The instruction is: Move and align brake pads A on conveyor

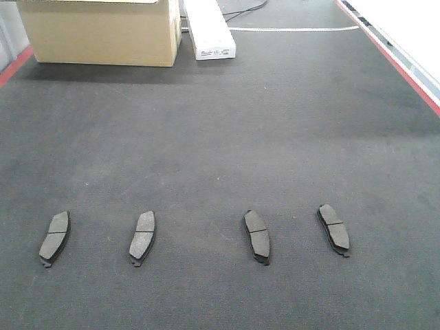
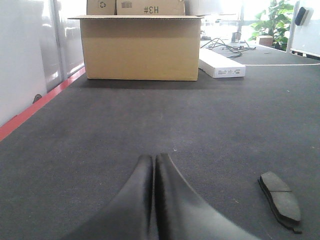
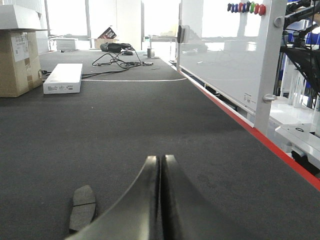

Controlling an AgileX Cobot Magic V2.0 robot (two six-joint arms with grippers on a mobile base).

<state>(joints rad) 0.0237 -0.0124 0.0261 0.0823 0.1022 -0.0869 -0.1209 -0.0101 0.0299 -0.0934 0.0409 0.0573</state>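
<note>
Several brake pads A lie in a row across the near part of the conveyor (image 1: 227,130), each dark grey with a centre groove: far left (image 1: 55,237), left of centre (image 1: 143,237), right of centre (image 1: 257,236), far right (image 1: 333,229). No gripper shows in the front view. In the left wrist view my left gripper (image 2: 154,158) is shut and empty, raised over the belt, with one pad (image 2: 281,200) to its right. My right gripper (image 3: 161,158) is also shut with nothing in it; a pad (image 3: 82,206) lies just left of it.
A large cardboard box (image 1: 103,31) and a long white box (image 1: 210,31) stand at the belt's far end, with cables behind. Red edge strips (image 1: 395,62) run along both sides. A white panel on a frame (image 3: 220,55) borders the right side.
</note>
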